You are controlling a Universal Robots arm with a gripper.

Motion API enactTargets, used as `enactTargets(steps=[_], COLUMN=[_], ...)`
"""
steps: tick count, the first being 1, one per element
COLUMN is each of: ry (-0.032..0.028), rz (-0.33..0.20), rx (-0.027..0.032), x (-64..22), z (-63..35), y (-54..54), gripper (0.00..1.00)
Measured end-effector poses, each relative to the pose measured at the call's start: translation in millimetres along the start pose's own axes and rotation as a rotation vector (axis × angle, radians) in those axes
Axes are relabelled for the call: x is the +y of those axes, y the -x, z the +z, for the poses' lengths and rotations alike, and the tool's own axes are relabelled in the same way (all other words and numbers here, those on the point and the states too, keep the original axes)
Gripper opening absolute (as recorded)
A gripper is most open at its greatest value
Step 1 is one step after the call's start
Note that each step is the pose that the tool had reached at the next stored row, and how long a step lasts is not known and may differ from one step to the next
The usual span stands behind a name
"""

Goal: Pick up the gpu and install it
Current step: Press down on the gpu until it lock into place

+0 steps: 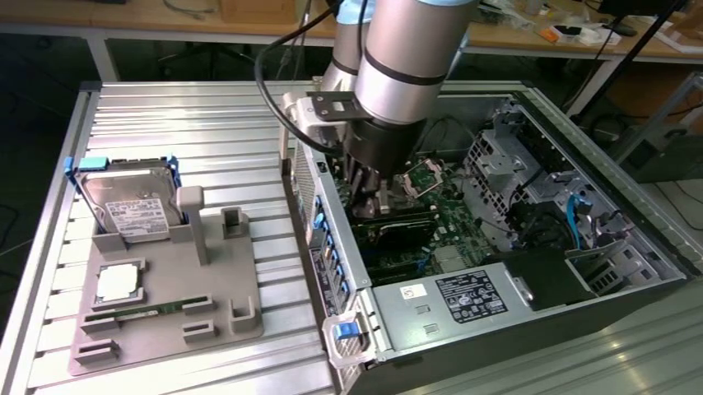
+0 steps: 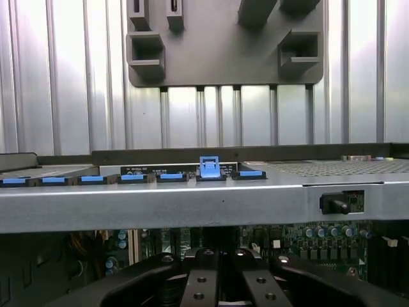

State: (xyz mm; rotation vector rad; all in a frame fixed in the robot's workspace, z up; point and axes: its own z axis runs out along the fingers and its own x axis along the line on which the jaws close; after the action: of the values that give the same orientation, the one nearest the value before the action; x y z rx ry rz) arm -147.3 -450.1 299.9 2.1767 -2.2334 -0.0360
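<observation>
The pincer (image 1: 374,197) is lowered inside the open computer case (image 1: 549,247), its fingers closed together. The dark graphics card (image 1: 398,224) is seen seated on the green motherboard (image 1: 467,226), just beneath the pincer's tips.

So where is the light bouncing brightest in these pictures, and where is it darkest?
Wrist view: strong glare streaks down the ribbed metal table, while the inside of the computer case is dim. Exterior view: even light on the grey parts tray, and the arm shades the circuit board.
</observation>
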Motion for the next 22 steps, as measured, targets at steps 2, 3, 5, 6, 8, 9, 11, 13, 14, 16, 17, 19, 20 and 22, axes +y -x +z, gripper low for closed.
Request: enactTargets(steps=[2,3,5,6,8,9,11,13,14,16,17,19,20,22], ry=[0.0035,0.0045,0.0142,0.0257,0.0426,0.0436,0.0437,0.0436,0.0438,0.0496,0.0553,0.0581,0.0586,0.0587], rz=[0.000,0.000,0.000,0.000,0.000,0.000,0.000,0.000,0.000,0.000,0.000,0.000,0.000,-0.002], rx=[-0.0016,-0.0016,-0.0021,-0.0021,-0.0030,-0.0035,-0.0035,-0.0037,-0.0037,-0.0037,-0.0033,-0.0031,-0.0031,-0.0034], x=[0.3,0.4,0.5,0.7,1.0,1.1,1.0,1.0,1.0,0.9,0.9,1.0,1.0,-1.8], z=[-1.5,-2.5,-3.8,-4.1,-4.7,-4.9,-5.5,-6.5,-6.8,-6.9,-7.0,-7.1,-7.1,-7.3], y=[0.0,0.0,-0.1,-0.2,-1.0,-1.7,-4.4,-7.6,-8.8,-9.5,-9.5,-9.6,-9.6,-9.5], gripper=[0.11,0.11,0.11,0.11,0.11,0.11,0.11,0.11,0.11,0.11,0.11,0.11,0.11,0.11])
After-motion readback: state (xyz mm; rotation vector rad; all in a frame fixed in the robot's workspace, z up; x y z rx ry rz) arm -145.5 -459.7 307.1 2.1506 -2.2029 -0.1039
